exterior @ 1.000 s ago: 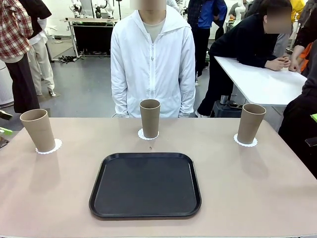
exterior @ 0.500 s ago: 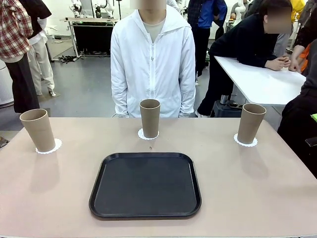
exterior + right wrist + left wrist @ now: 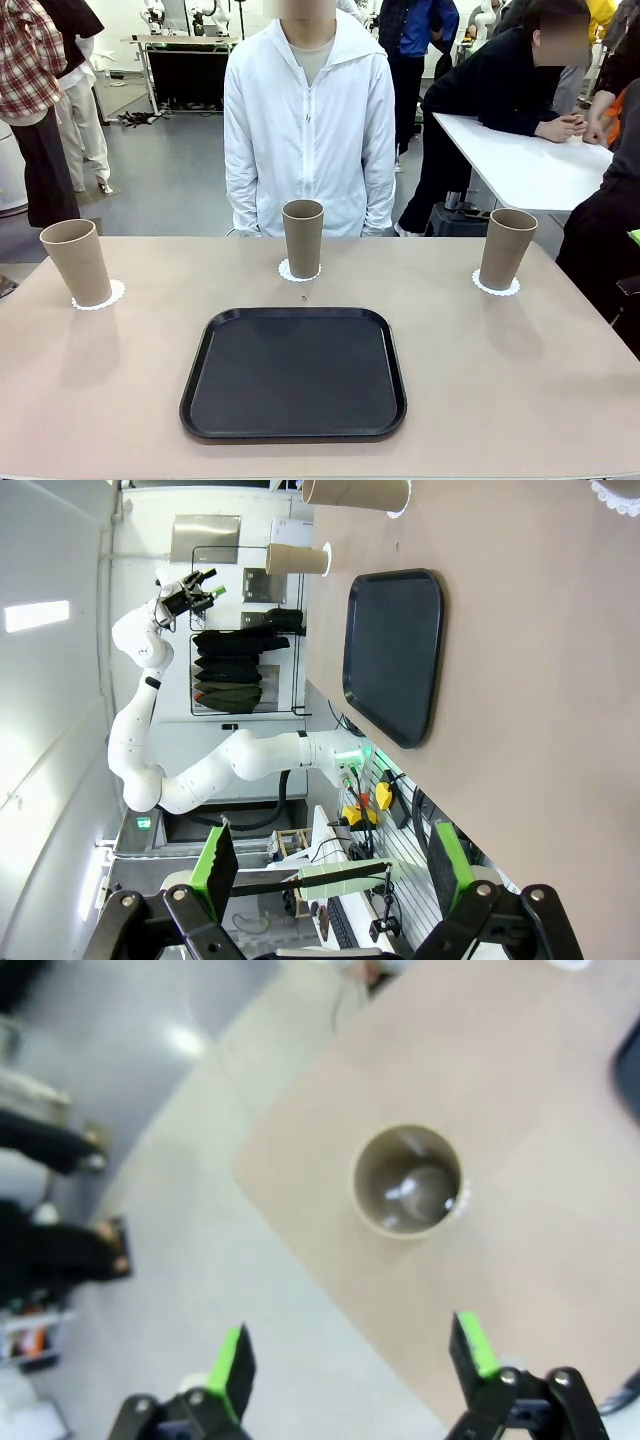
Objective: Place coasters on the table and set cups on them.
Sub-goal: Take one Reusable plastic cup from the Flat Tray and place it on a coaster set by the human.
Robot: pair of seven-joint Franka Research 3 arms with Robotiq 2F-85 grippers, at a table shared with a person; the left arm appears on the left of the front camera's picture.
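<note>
Front view: three cups stand upright along the far half of the worktop (image 3: 500, 400), each on its own coaster; the left cup (image 3: 77, 262) sits on the left coaster (image 3: 112, 295) at about 10 o'clock from the black tray (image 3: 293, 373); the middle cup (image 3: 302, 238) sits on the middle coaster (image 3: 287, 271) at 12 o'clock from the tray, just in front of a person in a white jacket (image 3: 308, 125) standing at the far edge; the right cup (image 3: 507, 248) sits on the right coaster (image 3: 497, 289) at about 2 o'clock from the tray; the tray lies flat in the middle, apart from all three cups.

Left wrist view: the left fingers (image 3: 350, 1360) stand wide apart with nothing between them; one cup (image 3: 407, 1180) is seen from above, its mouth open, near a rounded corner of the worktop; it lies at about 1 o'clock from the midpoint of the green pads, well beyond their tips and untouched; a sliver of white coaster shows at its right side.

Right wrist view: the right fingers (image 3: 328, 865) are spread fully, holding nothing; the worktop runs up the right side; the tray lies at 12 o'clock, well apart; two cups stand at the top edge beyond it; the left arm (image 3: 150, 700) shows farther off at 10 o'clock.
</note>
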